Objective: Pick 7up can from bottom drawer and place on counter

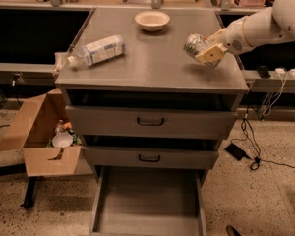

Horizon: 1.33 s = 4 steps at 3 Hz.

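My gripper point(205, 47) reaches in from the right on a white arm and is shut on the 7up can point(194, 45), a small silvery can held on its side. The can hangs just above the right part of the grey counter point(152, 63), over its own shadow. The bottom drawer point(148, 200) stands pulled out at the foot of the cabinet, a shallow grey tray with nothing visible on its floor.
A clear plastic bottle point(98, 50) lies on its side on the counter's left. A pale bowl point(152, 19) sits at the counter's back. Two shut drawers with dark handles point(150, 122) are below. An open cardboard box point(44, 136) stands on the floor at left; cables point(250, 146) at right.
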Motion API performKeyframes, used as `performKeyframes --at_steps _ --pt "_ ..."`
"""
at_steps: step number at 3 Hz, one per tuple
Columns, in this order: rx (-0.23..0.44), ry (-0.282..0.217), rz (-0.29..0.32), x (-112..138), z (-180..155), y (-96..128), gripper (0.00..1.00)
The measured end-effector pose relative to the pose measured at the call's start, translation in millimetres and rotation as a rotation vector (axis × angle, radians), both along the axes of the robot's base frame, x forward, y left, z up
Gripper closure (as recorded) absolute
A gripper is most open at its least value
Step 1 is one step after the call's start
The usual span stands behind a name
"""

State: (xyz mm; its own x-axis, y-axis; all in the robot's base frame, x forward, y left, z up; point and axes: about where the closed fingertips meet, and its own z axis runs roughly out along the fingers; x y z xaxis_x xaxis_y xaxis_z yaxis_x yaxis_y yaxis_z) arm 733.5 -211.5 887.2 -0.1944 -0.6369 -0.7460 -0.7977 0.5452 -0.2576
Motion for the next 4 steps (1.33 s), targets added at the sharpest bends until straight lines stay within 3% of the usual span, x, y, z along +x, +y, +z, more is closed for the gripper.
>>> performKeyframes --at_steps 1,4 --pt "-0.015 0.048 -0.045 18 -12 -6 1.0" --pt "-0.025 0.076 -0.093 61 -17 -8 0.97"
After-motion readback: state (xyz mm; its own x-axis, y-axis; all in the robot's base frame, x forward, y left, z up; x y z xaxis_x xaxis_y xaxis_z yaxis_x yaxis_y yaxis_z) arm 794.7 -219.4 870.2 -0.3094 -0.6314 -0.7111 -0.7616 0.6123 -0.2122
